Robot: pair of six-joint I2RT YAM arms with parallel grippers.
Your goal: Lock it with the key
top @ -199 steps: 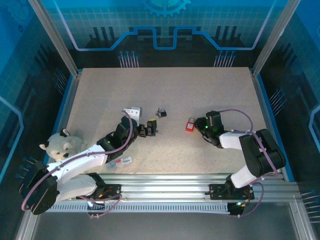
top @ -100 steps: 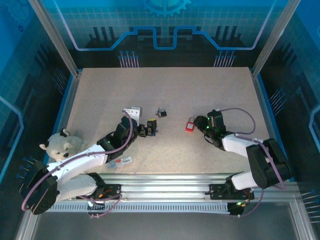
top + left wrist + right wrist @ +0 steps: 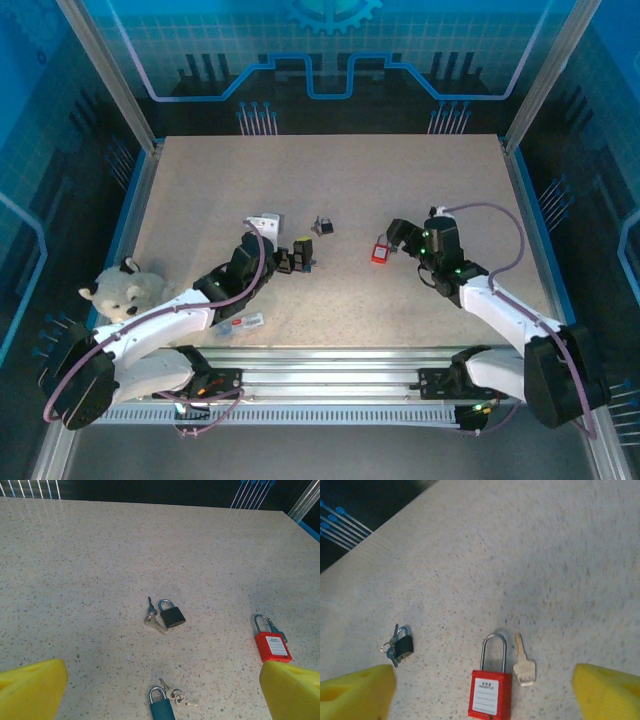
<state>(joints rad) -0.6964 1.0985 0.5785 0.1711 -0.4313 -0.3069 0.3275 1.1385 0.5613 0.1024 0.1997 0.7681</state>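
Observation:
A red padlock (image 3: pixel 490 692) lies flat on the table with its shackle pointing away, and a loose silver key (image 3: pixel 524 666) rests just right of that shackle. My right gripper (image 3: pixel 482 692) hangs open over both, its yellow fingertips (image 3: pixel 357 690) wide apart and touching nothing. From above, the red padlock (image 3: pixel 380 250) sits just left of the right gripper (image 3: pixel 398 238). My left gripper (image 3: pixel 164 690) is open above a teal padlock (image 3: pixel 162 707) with a small bunch of keys (image 3: pixel 180 698). A black padlock (image 3: pixel 171 614) with its own keys lies farther out.
A white teddy bear (image 3: pixel 125 292) sits at the left edge beside the left arm. A small white camera mount sits on the left gripper. A clear item with a red part (image 3: pixel 240 323) lies near the front rail (image 3: pixel 330 365).
My right gripper has gone from nearly shut to wide open beside the red padlock, and its arm has swung out to the right. The left arm has not moved.

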